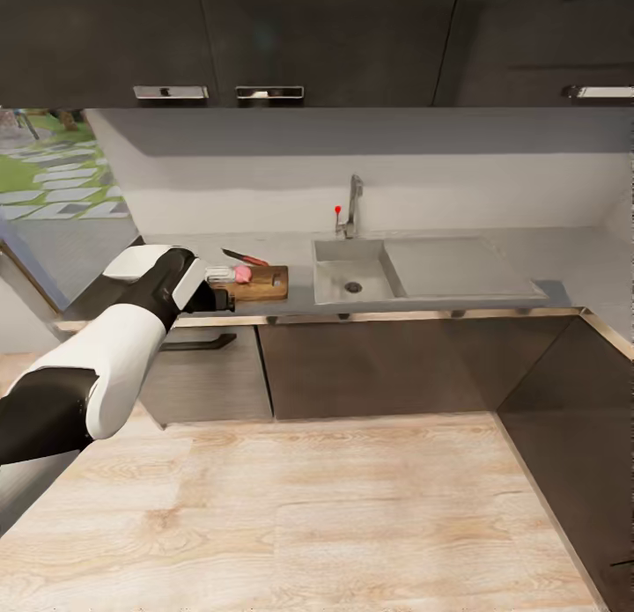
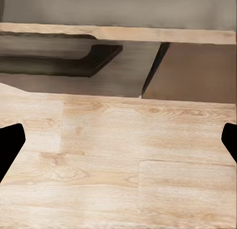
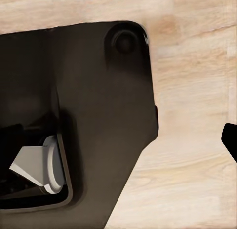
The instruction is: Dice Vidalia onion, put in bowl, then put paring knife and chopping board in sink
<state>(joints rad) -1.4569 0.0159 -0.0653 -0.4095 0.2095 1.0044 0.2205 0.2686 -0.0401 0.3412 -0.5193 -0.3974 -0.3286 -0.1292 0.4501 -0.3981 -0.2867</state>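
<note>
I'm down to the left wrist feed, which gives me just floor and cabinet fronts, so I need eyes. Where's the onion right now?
Observer: In the head view, the Vidalia onion sits on the chopping board, on the countertop left of the sink.
Operator: And the knife?
Observer: The paring knife lies on the countertop along the board's far edge, red handle toward the sink.
Operator: Where's my left claw relative to all that?
Observer: The left claw is at the countertop's front edge, by the board's left end, pointing down at the floor.
</note>
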